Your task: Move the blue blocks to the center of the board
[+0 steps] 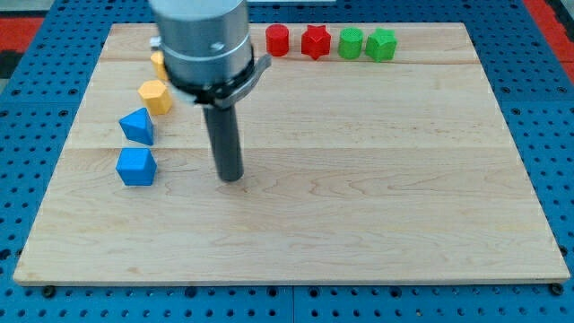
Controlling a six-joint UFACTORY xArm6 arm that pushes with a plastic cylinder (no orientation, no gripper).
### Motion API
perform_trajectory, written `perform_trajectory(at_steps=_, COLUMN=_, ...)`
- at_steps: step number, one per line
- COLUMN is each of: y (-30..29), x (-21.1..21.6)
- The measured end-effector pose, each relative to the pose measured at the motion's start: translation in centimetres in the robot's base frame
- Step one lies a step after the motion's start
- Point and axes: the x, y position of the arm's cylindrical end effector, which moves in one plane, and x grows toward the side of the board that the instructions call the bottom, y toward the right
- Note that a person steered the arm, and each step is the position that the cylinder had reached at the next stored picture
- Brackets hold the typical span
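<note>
I am seeing both blue blocks, the blue cube [136,167] and the blue wedge-like block [137,126], sitting near the board's [377,215] left edge with my fingerless tip [231,178] resting just right of them, so nothing is centred yet.

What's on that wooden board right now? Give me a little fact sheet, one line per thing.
board: pale wood, on a blue pegboard
my tip: on the board, to the right of the blue blocks, touching neither
blue blocks: two at the view's left, a cube and a wedge-like one just above it
yellow blocks: one above the blues, another partly hidden by the arm
red blocks: cylinder and star along the top edge
green blocks: two right of the reds
</note>
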Motion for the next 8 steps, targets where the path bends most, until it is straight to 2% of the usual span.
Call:
perform_trajectory(at_steps=1, y=-3.5, x=2.8)
perform_trajectory(at_steps=3, y=-9.5, x=1.2)
perform_trajectory(at_steps=5, y=-10.7, x=-2.3)
perform_trajectory(at_steps=7, y=-12.0, x=-0.7)
perform_trajectory(at_steps=8, y=-12.7, x=-1.7)
